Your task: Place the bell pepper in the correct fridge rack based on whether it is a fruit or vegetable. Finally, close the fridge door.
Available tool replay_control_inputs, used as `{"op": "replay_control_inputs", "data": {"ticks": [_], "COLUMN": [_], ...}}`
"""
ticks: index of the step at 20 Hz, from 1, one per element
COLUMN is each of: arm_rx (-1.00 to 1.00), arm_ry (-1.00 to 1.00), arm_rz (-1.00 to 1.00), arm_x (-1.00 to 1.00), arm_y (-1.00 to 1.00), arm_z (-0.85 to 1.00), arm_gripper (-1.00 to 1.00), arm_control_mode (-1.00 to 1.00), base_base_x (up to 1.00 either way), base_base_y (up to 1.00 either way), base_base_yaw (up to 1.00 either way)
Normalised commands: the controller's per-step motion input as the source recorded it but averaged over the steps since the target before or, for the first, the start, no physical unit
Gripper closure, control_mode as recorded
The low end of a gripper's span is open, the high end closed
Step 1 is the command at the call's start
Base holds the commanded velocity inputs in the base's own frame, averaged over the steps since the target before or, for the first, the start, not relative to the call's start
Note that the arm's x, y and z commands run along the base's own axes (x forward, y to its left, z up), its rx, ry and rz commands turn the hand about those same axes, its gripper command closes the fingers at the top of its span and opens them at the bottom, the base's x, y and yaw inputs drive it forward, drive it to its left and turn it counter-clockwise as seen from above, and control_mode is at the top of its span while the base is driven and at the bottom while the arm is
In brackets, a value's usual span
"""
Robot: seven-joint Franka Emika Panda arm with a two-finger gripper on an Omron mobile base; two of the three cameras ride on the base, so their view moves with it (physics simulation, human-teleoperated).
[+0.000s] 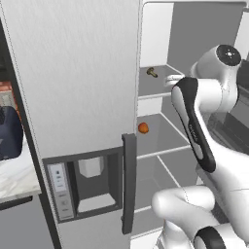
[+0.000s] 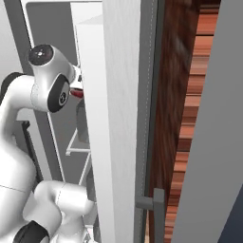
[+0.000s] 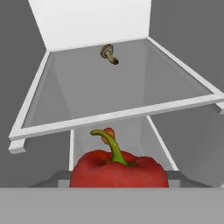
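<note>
Closest to the hand camera sits the glossy red bell pepper (image 3: 119, 169) with its curved green stem, carried at the front of the pincer, in front of and a little below the near rim of the uppermost pale-grey fridge rack (image 3: 131, 83). The pincer's fingertips are hidden, but since the pepper rides with the hand, the pincer is judged pressed together on it.

Largest parts first:
1. Left silver-grey door with the dark dispenser panel (image 1: 82, 97): shut, at the left of the compartment.
2. Tall silver-grey right-hand fridge door (image 2: 123, 118): swung open, seen edge-on at the right.
3. White arm (image 1: 214, 97): reaching into the open compartment at top-rack height.
4. Top rack: it carries a small brown mushroom (image 3: 108, 53) near its far wall.
5. Small round orange fruit (image 1: 143, 128): on the shelf below.

Risks, as judged:
- The pepper is low against the rack's white front rim; a straight advance could strike the rim and dislodge it.
- Early release would drop the pepper onto the fruit shelf.
- Advancing too far could strike the mushroom.
</note>
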Motion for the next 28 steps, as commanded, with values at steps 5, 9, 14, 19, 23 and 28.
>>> {"op": "replay_control_inputs", "data": {"ticks": [5, 9, 14, 19, 23, 28], "arm_rx": [0.0, 0.0, 0.0, 0.0, 0.0, 0.0], "arm_ry": [0.0, 0.0, 0.0, 0.0, 0.0, 0.0], "arm_rz": [0.0, 0.0, 0.0, 0.0, 0.0, 0.0], "arm_x": [0.64, 0.69, 0.65, 0.62, 0.66, 0.62], "arm_y": [-0.13, -0.01, 0.0, -0.04, -0.03, 0.0], "arm_z": [-0.27, -0.31, -0.21, 0.0, 0.0, -0.07], "arm_gripper": [1.0, 1.0, 1.0, 1.0, 1.0, 1.0], "arm_control_mode": [-1.0, -1.0, -1.0, -1.0, -1.0, -1.0], "base_base_x": [0.0, 0.0, 0.0, 0.0, 0.0, 0.0], "base_base_y": [0.0, 0.0, 0.0, 0.0, 0.0, 0.0], "base_base_yaw": [0.0, 0.0, 0.0, 0.0, 0.0, 0.0]}}
